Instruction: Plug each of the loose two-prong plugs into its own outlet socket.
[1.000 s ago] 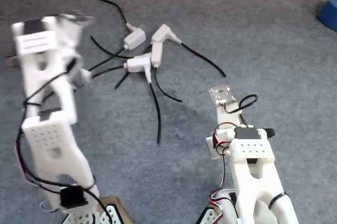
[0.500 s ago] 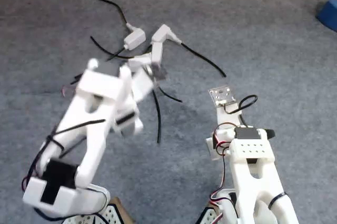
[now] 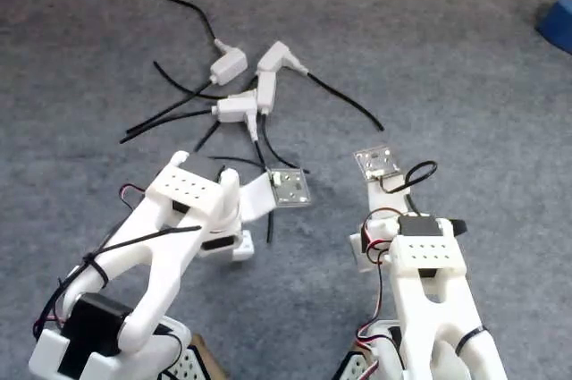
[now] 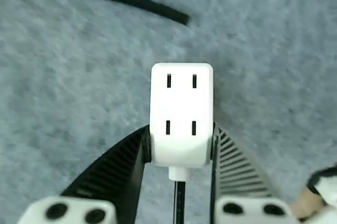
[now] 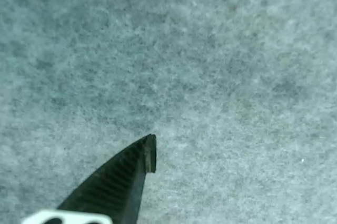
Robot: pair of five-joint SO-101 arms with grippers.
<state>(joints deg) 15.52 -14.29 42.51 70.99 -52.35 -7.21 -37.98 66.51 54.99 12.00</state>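
While it hangs over the grey desk (image 4: pixel 63 87), my left gripper (image 4: pixel 180 135) has its jaws clamped on the white outlet block (image 4: pixel 181 97); the right gripper (image 3: pixel 377 164) is released.

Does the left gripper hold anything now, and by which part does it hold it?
Yes. The left gripper holds a white outlet block by its two sides, near the cord end.
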